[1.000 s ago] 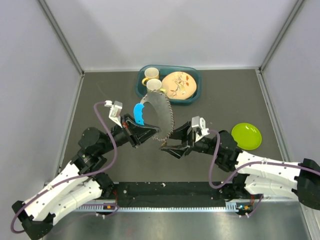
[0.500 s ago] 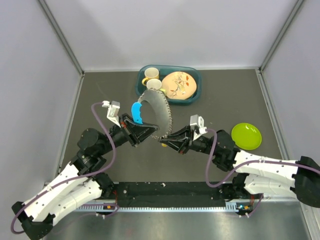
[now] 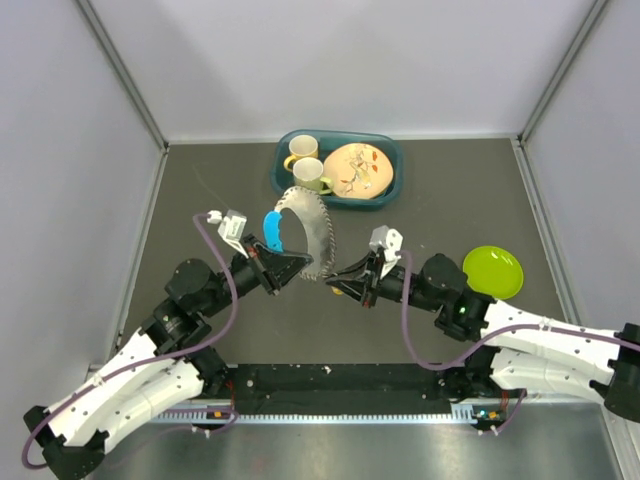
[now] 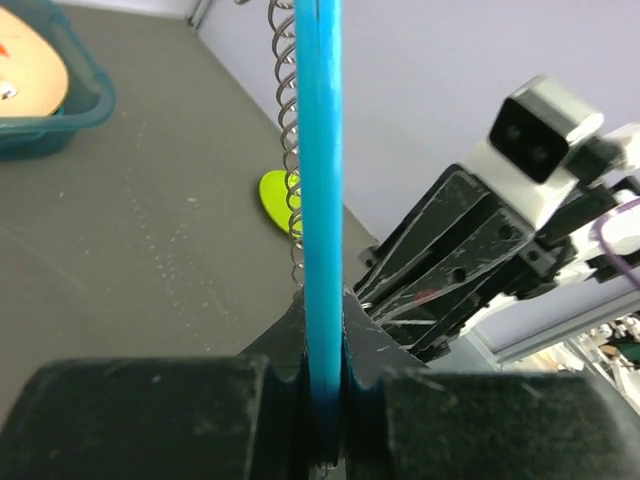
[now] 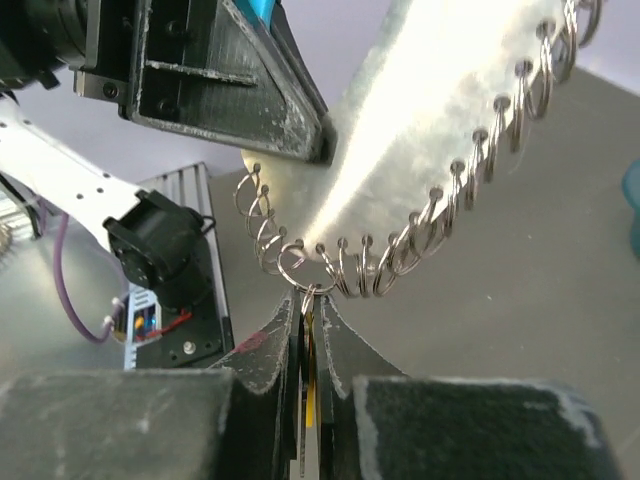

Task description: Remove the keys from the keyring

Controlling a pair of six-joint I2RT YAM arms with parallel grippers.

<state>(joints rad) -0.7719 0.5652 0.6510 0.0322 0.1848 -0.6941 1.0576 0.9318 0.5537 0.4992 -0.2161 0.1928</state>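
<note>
Thin key (image 5: pixel 309 380) with a yellow streak, hanging from a small wire keyring (image 5: pixel 312 292) at the lower rim of a pale disc (image 5: pixel 420 130) edged all round with similar rings, pinched flat between the closed fingers of the right end effector (image 5: pixel 311 320). Blue handle (image 4: pixel 320 150) of that disc clamped edge-on in the left end effector (image 4: pixel 322 325), jaws tight against it, disc raised between the two arms. Farther back on the bench (image 3: pixel 450 190), teal tub (image 3: pixel 392 180) holding two mugs (image 3: pixel 301 148) and a patterned plate (image 3: pixel 357 170); off to the right, green plate (image 3: pixel 493 272) lying alone.
</note>
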